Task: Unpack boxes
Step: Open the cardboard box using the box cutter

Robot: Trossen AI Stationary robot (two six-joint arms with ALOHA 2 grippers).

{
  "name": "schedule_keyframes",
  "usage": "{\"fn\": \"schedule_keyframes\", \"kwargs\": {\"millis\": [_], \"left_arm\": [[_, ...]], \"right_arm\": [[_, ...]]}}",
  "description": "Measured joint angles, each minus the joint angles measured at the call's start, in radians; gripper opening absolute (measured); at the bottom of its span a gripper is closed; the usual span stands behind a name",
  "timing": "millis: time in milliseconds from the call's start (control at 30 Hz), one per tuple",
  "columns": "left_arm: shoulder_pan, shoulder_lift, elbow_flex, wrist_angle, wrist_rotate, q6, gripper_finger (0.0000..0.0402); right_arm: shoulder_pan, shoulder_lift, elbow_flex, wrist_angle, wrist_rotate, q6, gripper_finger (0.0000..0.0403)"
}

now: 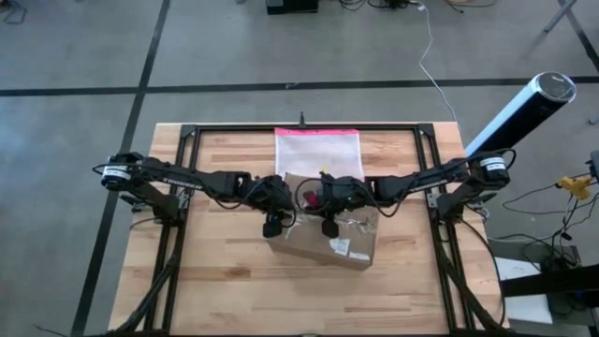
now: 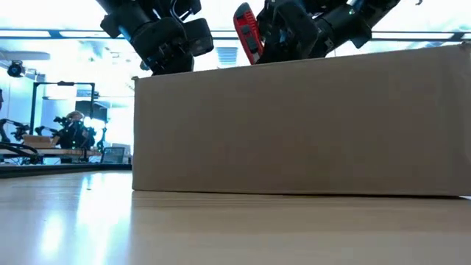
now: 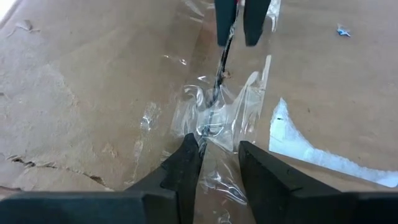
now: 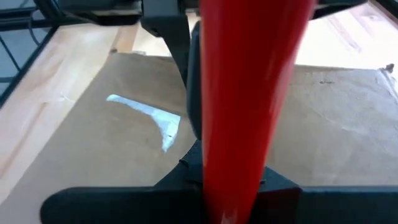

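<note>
So the cardboard box (image 1: 323, 234) sits mid-desk (image 1: 225, 290), just in front of a pink-edged zip pouch (image 1: 316, 148), and both arms are hunched over its top. The right pincer (image 1: 329, 227) is clamped on a red-handled cutter (image 2: 247, 33), with the blade down at the taped seam. The left pincer (image 3: 217, 168) is narrowed down right at the crumpled clear tape (image 3: 214, 118), fingers straddling the loose bit, though I can't tell if it's actually gripping it.

My take on doing this well: keep the blade shallow and run it dead along the seam so it only slices tape, not whatever's inside. The left one should pin or tension the tape so it doesn't bunch up under the blade, and stay off the cutting line. There's a torn white label (image 3: 311, 149) beside the seam, not in the way
</note>
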Motion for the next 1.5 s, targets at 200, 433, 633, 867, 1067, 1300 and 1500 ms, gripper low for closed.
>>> {"fn": "schedule_keyframes", "kwargs": {"millis": [200,433,633,867,1067,1300,1500], "left_arm": [[0.0,0.001,0.0,0.006,0.0,-0.001,0.0109],[0.0,0.001,0.0,0.006,-0.001,-0.001,0.0104],[0.0,0.002,0.0,0.007,-0.003,-0.001,0.0112],[0.0,0.002,-0.003,-0.003,-0.004,0.001,0.0104],[0.0,0.002,-0.003,-0.004,-0.004,0.001,0.0109],[0.0,0.002,-0.003,-0.004,-0.004,0.001,0.0112],[0.0,0.002,-0.003,-0.004,-0.004,0.001,0.0105]], "right_arm": [[0.001,-0.014,0.0,-0.008,0.001,0.016,0.0005],[0.006,-0.022,-0.001,0.002,0.011,0.014,0.0005],[0.007,-0.041,-0.002,0.016,0.031,0.0,0.0005],[0.007,-0.048,-0.001,0.073,0.036,-0.016,0.0005],[0.012,-0.048,-0.001,0.083,0.027,-0.012,0.0005],[0.04,-0.046,-0.001,0.012,0.028,-0.009,0.0005],[0.057,-0.045,-0.009,-0.013,0.078,-0.008,0.0005]]}}
